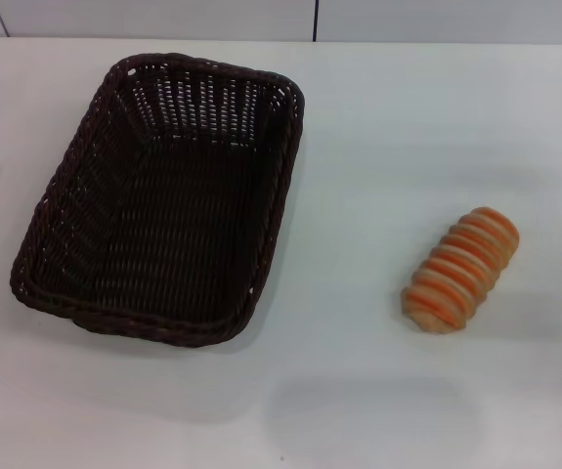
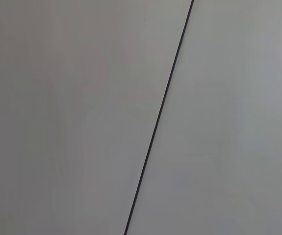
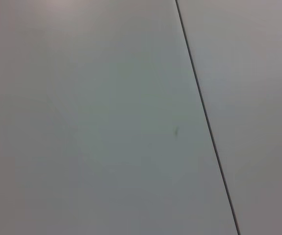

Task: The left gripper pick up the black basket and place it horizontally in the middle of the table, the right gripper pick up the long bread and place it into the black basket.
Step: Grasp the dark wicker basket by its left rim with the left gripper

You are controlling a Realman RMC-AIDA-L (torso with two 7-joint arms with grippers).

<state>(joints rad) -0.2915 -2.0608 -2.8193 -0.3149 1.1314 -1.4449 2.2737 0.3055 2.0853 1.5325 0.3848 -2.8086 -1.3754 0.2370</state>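
On the white table (image 1: 359, 147) in the head view, the black basket (image 1: 163, 200) fills the left and centre-left of the frame, lying lengthwise away from the camera and empty, well apart from the long bread (image 1: 461, 271), which lies tilted at the right. Neither gripper shows, so their state cannot be told; both wrist views show only a pale surface crossed by a thin dark line (image 2: 161, 110)

Beyond the far edge I see a pale wall (image 1: 163, 18) split by thin dark seams (image 1: 315, 20). Each of my wrist cameras shows plain grey panels (image 2: 72, 117) crossed by one slanting dark seam (image 2: 160, 112), and a small dark speck (image 3: 176, 131) marks one panel.
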